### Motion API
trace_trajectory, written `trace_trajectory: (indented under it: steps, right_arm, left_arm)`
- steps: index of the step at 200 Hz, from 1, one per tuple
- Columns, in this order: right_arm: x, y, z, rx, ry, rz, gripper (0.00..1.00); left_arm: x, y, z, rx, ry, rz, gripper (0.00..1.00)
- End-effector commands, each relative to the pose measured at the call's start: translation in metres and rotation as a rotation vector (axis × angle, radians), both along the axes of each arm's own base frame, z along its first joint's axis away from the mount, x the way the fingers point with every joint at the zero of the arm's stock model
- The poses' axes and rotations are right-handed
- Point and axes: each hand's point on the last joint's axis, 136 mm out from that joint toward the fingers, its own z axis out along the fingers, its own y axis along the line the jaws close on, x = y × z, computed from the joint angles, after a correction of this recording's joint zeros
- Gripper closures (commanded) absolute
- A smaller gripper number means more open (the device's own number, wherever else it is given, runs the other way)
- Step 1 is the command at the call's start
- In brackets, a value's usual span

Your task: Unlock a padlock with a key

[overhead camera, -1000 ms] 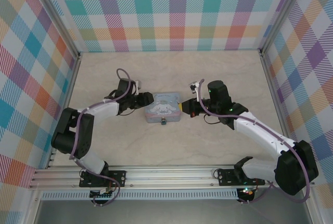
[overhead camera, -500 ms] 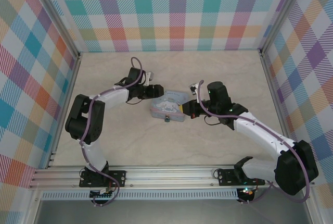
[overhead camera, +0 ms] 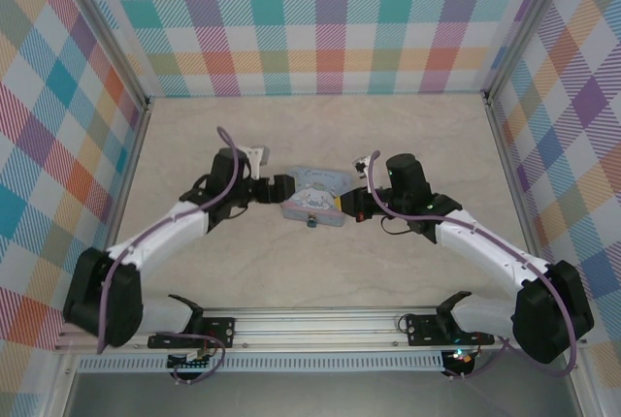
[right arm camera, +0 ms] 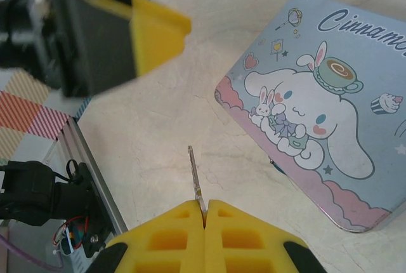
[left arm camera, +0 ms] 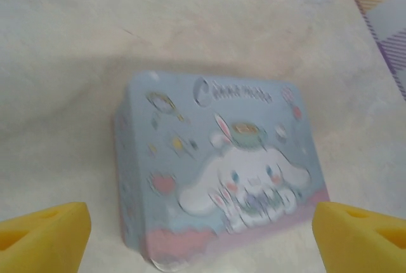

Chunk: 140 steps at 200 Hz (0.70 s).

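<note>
On the top view, a cartoon-printed tin lies near the middle of the bench, turned a little askew. The padlock, a tiny blue speck, sits at the tin's 6 o'clock edge, against its near side. Its shackle is too small to make out.

The left end effector is at the tin's 9 o'clock, just beside its short side. On the left wrist view its yellow fingertips stand wide apart at the bottom corners, with the tin ahead between them. On the right wrist view, bare bench separates its pad from the tin. It grips nothing.

The right end effector is at the tin's 3 o'clock, close to that side. Its two yellow fingers are pressed together on the key, a thin metal sliver that sticks out from between the tips toward 12 o'clock on the right wrist view. The key's tip hangs over bare bench, apart from the tin and from the padlock.
</note>
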Motion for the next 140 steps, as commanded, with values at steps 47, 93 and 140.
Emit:
trace_trajectory:
  steps: [47, 93, 140]
  right_arm:
    - [0.026, 0.008, -0.007, 0.065, -0.005, -0.017, 0.99]
    - [0.053, 0.01, -0.025, 0.06, 0.025, -0.045, 0.99]
    - [0.059, 0.006, -0.037, 0.034, 0.043, -0.072, 0.99]
  left_arm:
    - [-0.057, -0.048, -0.037, -0.152, 0.028, -0.135, 0.09]
    - [-0.045, -0.061, -0.06, -0.157, 0.042, -0.126, 0.09]
    - [-0.025, -0.063, -0.066, -0.125, 0.01, -0.089, 0.08]
